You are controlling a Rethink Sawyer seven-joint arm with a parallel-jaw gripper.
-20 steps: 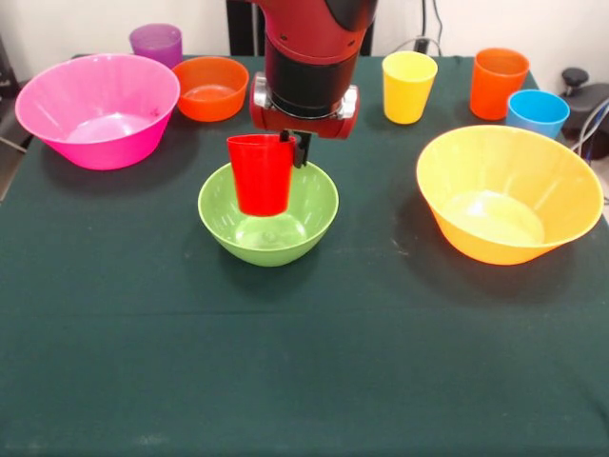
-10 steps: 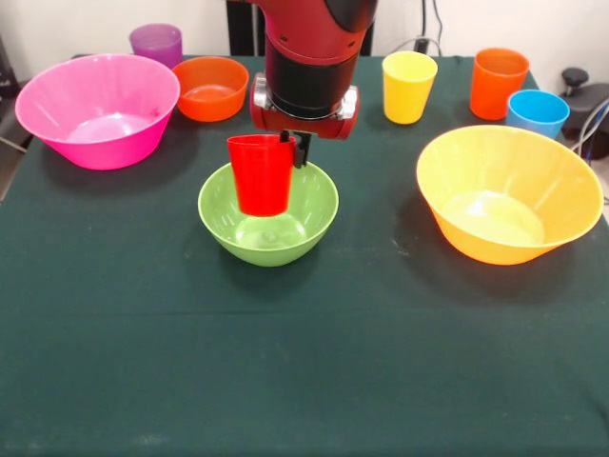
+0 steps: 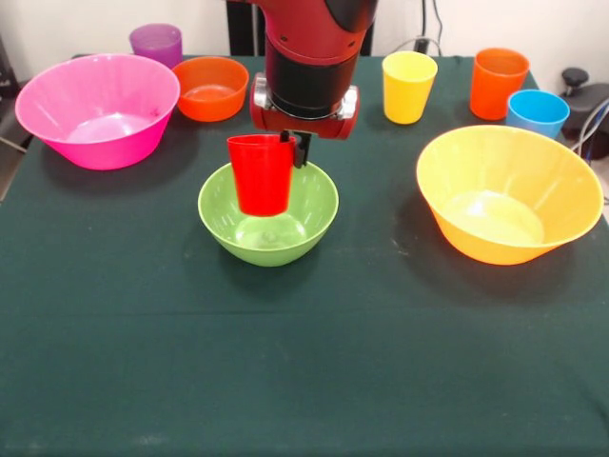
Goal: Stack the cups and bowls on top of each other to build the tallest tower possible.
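My gripper (image 3: 291,145) is shut on the right rim of the red cup (image 3: 261,177) and holds it upright. The cup hangs inside the lime green bowl (image 3: 314,214) at the table's middle, its base just above the bowl's floor. The large pink bowl (image 3: 95,109) is at the left and the small orange bowl (image 3: 210,88) is behind the green one. The purple cup (image 3: 156,42) stands at the back left. The yellow cup (image 3: 408,86), orange cup (image 3: 498,82) and light blue cup (image 3: 537,112) stand at the back right. The large yellow-orange bowl (image 3: 509,193) is at the right. The light blue cup shows.
The dark green cloth (image 3: 304,362) covers the table. The red and black arm (image 3: 309,57) comes down over the back middle. Black gear and cables (image 3: 585,100) lie past the table's right edge.
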